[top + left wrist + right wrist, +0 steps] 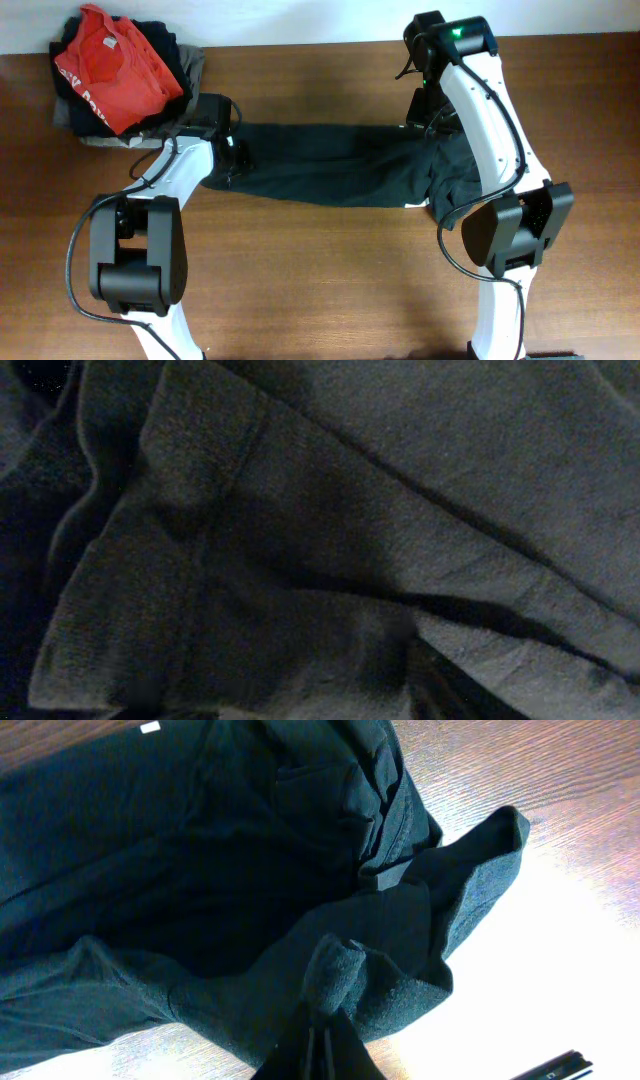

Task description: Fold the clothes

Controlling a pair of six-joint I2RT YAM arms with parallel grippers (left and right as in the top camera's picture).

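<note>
Clothes, one large soft dark-charcoal garment (330, 170), stretched 9-to-3 o'clock across brown wooden desk (330, 290). Right jaws pinched on bunched fold at 3. Left jaws at 9: cannot tell. Risk: pinch slips under pull; left grabs extra layers.

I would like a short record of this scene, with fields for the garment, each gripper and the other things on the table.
garment: dark, wrinkled, stretched left to right across the table
white mark: small, on the garment
left gripper: at the garment's left end; open or shut cannot be told
right gripper: shut, pinching a bunch of fabric at the garment's right end
pile: clothes in the table's far left corner, red T-shirt on top
</note>
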